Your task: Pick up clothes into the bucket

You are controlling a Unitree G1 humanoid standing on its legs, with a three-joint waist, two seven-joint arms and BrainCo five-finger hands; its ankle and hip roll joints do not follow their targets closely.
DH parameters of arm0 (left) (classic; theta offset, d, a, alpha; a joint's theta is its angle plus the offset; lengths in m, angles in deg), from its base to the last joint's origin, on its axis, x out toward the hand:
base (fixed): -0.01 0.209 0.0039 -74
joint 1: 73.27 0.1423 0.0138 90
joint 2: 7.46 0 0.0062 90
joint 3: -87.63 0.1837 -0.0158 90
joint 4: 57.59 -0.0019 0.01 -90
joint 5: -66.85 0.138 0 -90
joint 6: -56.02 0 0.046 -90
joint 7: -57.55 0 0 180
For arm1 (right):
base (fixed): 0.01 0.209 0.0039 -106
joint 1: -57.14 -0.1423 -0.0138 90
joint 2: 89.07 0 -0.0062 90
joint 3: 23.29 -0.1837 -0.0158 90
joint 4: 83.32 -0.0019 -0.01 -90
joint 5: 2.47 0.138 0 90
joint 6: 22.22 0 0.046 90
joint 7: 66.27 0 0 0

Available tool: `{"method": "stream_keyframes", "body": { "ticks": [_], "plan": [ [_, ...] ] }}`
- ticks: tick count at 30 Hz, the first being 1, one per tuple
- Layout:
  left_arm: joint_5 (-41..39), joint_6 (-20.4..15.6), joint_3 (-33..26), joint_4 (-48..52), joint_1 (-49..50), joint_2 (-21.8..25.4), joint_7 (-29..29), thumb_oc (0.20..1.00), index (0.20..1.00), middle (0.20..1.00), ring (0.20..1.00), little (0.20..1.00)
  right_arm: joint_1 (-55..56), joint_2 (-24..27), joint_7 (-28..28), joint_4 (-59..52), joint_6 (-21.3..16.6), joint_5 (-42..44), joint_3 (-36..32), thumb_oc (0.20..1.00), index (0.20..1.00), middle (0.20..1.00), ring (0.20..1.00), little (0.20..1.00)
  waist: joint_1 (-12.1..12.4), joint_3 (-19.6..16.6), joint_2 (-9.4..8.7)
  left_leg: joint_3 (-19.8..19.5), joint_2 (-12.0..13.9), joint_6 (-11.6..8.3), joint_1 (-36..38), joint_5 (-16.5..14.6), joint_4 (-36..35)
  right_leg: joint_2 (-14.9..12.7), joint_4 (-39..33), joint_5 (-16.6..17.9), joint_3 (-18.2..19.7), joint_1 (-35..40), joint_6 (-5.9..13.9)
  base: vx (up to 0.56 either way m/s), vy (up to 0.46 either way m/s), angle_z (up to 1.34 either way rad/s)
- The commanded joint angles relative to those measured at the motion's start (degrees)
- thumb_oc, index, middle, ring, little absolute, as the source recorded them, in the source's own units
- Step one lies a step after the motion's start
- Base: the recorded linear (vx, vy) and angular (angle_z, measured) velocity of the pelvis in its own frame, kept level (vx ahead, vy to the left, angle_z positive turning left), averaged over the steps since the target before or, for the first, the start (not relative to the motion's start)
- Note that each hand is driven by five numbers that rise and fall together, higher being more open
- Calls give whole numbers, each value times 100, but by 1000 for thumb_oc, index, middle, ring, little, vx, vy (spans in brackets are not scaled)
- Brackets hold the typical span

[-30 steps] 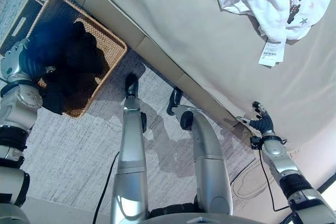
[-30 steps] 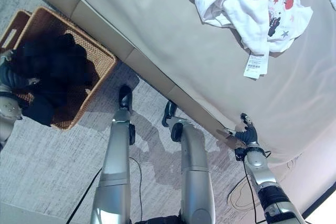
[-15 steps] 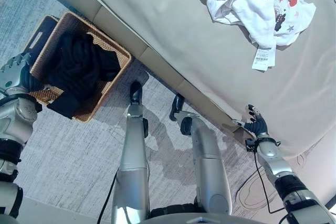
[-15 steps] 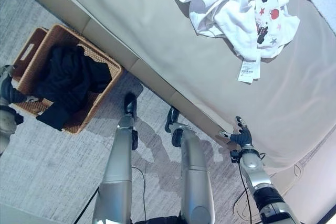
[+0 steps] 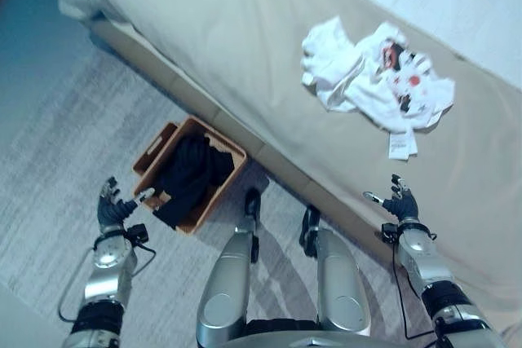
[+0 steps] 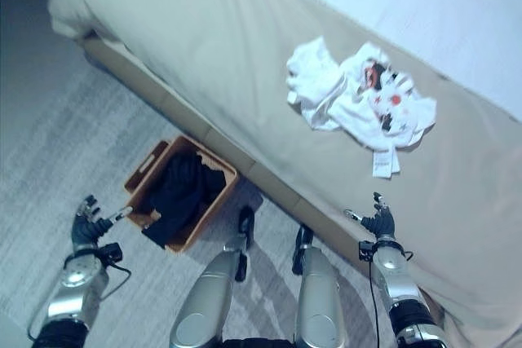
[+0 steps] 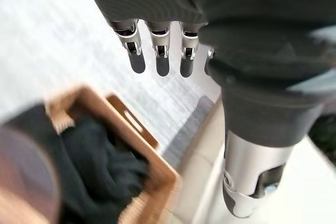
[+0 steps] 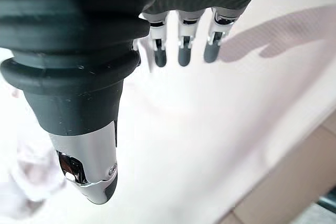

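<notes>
Nearest, the left hand hangs over the grey rug with its fingers spread and straight, holding nothing; in its wrist view the fingers point toward the basket without touching it. The right hand is likewise open and empty, fingers fanned, poised just above the near edge of the bed; whether it touches the sheet cannot be told.

Just beyond the left hand the wicker basket stands on the rug against the bed's side, a dark garment already heaped in it and spilling over its near rim.

Farther off, the white shirt lies crumpled in the middle of the bed, its tag trailing toward the near edge; its long axis runs across the bed, roughly parallel to that edge. It sits ahead of the right hand and well apart from it; the right hand is plainly the nearer, so a forward reach over the mattress looks like the coming move.
</notes>
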Motion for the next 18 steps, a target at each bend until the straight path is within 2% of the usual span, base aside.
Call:
{"method": "stream_keyframes", "body": {
  "ticks": [1,7,13,18],
  "plan": [
    [54,-361,183,-602,-116,-327,110,1000,1000,1000,1000,1000,281,232,79,73,-223,60,-112,1000,1000,1000,1000,1000,-212,-700,253,6,-117,-31,246,-327,109,-7,-1118,820,186,403,305,118,-88,-23],
    [310,-258,508,-1564,4,-947,270,1000,1000,1000,1000,1000,480,-53,123,370,-292,69,-60,1000,1000,1000,1000,1000,-241,-1232,191,50,-50,-78,813,-385,-69,146,-1536,795,184,1075,265,107,-91,-7],
    [1079,-117,878,-1991,290,-1132,355,1000,1000,1000,1000,1000,747,-180,-17,294,-290,-247,-93,1000,1000,1000,1000,1000,-242,-1579,92,92,5,-64,1229,-559,-41,249,-1752,720,207,1627,246,111,-76,-7],
    [1620,12,1064,-2411,431,-1236,295,1000,1000,1000,1000,1000,851,-210,-174,-3,-338,-463,-152,1000,1000,1000,1000,1000,-247,-1699,43,110,47,-65,1445,-631,-71,287,-1896,691,178,1909,229,69,-52,-1]
  ]
}}
